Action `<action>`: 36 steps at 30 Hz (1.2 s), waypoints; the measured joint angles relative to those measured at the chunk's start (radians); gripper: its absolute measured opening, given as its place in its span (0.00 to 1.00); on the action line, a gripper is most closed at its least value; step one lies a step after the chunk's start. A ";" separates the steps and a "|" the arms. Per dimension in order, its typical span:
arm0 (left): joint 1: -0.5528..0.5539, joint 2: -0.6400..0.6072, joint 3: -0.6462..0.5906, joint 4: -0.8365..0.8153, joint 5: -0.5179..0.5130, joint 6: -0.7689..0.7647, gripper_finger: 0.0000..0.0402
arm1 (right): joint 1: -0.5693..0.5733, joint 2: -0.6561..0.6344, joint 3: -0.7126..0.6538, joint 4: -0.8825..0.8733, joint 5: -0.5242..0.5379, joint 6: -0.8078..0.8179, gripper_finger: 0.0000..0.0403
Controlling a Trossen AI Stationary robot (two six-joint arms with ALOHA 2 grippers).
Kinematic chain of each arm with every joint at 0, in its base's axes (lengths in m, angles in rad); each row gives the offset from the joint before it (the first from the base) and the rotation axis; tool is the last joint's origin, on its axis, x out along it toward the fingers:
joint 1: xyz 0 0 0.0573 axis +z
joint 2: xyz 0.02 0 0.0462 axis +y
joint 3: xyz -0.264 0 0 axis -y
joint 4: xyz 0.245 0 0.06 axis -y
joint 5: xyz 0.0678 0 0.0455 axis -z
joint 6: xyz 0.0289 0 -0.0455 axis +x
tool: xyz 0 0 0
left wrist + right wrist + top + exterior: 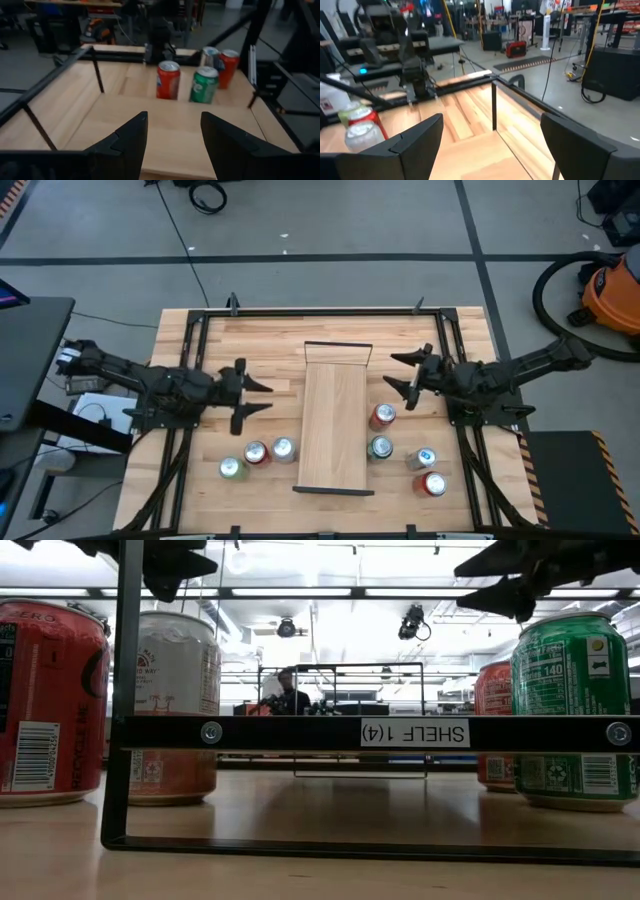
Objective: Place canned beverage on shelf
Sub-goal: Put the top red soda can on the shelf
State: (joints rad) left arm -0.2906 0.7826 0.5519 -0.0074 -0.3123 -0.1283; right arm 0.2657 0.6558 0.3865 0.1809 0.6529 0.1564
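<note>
The shelf [335,420], a long light-wood plank with black rails at both short ends, lies in the table's middle. Several cans stand upright on the table beside it: green [232,468], red [256,452] and silver [283,448] on its left, and red [382,416], green [380,447], silver [422,459] and red [432,483] on its right. My left gripper [262,397] hovers open left of the shelf, pointing toward it [174,117]. My right gripper [398,373] hovers open right of the shelf, above the cans [492,120]. Neither holds anything.
A black frame [320,310] runs along the table's edges. In the low view the shelf's near rail [300,732] crosses the picture with cans on either side. A person [290,690] sits far behind the table. An orange vacuum [610,295] stands on the floor at the far right.
</note>
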 joint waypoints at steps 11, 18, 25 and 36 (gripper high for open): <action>-0.070 0.087 0.076 -0.026 -0.090 -0.009 0.48 | 0.043 0.210 0.158 -0.274 -0.037 0.038 0.86; -0.066 0.111 0.091 -0.006 -0.112 0.042 0.48 | 0.067 0.341 0.298 -0.437 -0.053 0.054 0.86; -0.066 0.110 0.091 -0.004 -0.135 0.063 0.48 | 0.061 0.434 0.396 -0.656 -0.166 0.106 0.86; -0.066 0.110 0.091 0.005 -0.148 0.064 0.48 | 0.048 0.650 0.593 -1.023 -0.341 0.118 0.98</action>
State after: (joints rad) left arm -0.3565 0.8928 0.6431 -0.0026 -0.4603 -0.0643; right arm 0.3138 1.3063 0.9799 -0.8421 0.3124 0.2743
